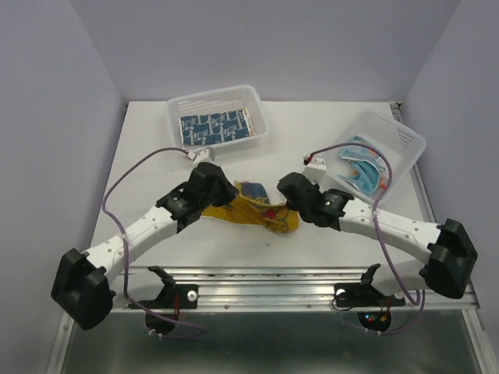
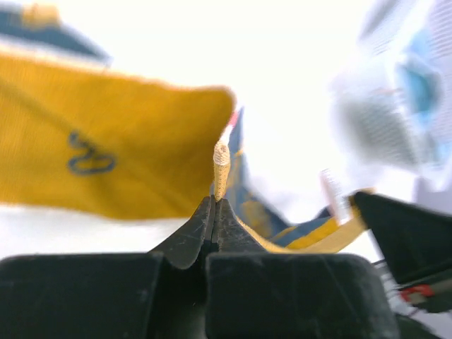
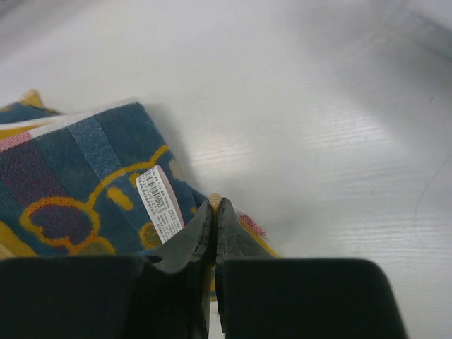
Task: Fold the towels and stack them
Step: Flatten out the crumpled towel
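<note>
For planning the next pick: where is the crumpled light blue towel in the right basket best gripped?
Probably pinch a raised fold near the middle of the light blue towel, coming from above: the basket walls close off its sides, and the cloth lies bunched.

place: robot lab | cues: bare walls [image 1: 47, 117], aluminium rail [image 1: 265, 276], white table [image 1: 148, 136]

No word or number can be read anywhere. The one printed item is a small white label [image 3: 159, 201] standing up at the edge of the navy-and-yellow towel [image 3: 78, 191] in the right wrist view. It bears a barcode of fine black bars with tiny characters alongside, too small to make out. In the left wrist view, a dark blue looped mark [image 2: 90, 157] sits on the towel's yellow face, blurred; whether it is lettering or pattern cannot be told.
</note>
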Motion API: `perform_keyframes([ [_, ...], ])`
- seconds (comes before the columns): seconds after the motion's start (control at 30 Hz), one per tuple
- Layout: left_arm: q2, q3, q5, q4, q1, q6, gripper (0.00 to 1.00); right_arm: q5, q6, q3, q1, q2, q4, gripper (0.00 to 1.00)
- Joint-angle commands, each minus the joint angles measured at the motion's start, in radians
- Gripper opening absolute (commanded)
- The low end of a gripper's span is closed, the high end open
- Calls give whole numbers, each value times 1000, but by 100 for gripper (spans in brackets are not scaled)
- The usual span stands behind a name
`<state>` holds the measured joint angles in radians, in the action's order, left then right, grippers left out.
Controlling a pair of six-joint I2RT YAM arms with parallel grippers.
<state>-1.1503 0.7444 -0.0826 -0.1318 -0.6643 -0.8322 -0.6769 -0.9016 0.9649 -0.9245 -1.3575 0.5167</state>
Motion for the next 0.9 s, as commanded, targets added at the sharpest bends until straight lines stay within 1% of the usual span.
perform_keyframes([
  [0.0, 107, 212, -71, -5, -4, 99, 0, -61, 238, 139, -8, 154, -113, 1],
  [0.1, 133, 318, -91, -14, -4, 131, 0, -46, 363, 244, -8, 199, -162, 1],
  [0.2, 138, 500, -86, -19, -4, 180, 0, 25, 478, 359, -8, 224, -240, 1],
  [0.23, 138, 533, -71, -12, -4, 198, 0, 40, 498, 392, -8, 221, -242, 1],
  [0.27, 133, 565, -68, -6, -4, 231, 0, 54, 536, 470, -8, 209, -244, 1],
  [0.3, 129, 629, -65, -5, -4, 245, 0, 94, 555, 510, -8, 195, -242, 1],
  [0.4, 112, 731, -37, -31, -4, 278, 0, 147, 601, 648, -8, 141, -212, 1],
  [0.43, 112, 781, -5, -29, -4, 286, 0, 195, 607, 732, -8, 130, -192, 1],
  [0.5, 118, 823, 24, -31, -4, 295, 0, 259, 622, 806, -8, 107, -170, 1],
  [0.53, 127, 855, 50, -29, -4, 297, 0, 308, 622, 881, -8, 100, -141, 1],
  [0.6, 141, 878, 82, -28, -4, 294, 0, 365, 622, 938, -8, 95, -118, 1],
  [0.63, 147, 892, 168, -22, -4, 295, 0, 410, 616, 977, -8, 97, -100, 1],
  [0.73, 184, 880, 263, 16, -6, 262, 0, 511, 581, 1021, -7, 104, -54, 1],
  [0.77, 204, 869, 323, 32, -4, 251, 0, 540, 566, 1031, -8, 107, -46, 1],
  [0.8, 215, 857, 349, 44, -6, 236, 0, 574, 535, 1025, -8, 115, -44, 1],
  [0.83, 221, 831, 400, 69, -6, 217, 0, 641, 521, 1012, -8, 133, -52, 1],
  [0.87, 236, 816, 418, 80, -6, 205, 0, 666, 485, 976, -7, 144, -56, 1],
])
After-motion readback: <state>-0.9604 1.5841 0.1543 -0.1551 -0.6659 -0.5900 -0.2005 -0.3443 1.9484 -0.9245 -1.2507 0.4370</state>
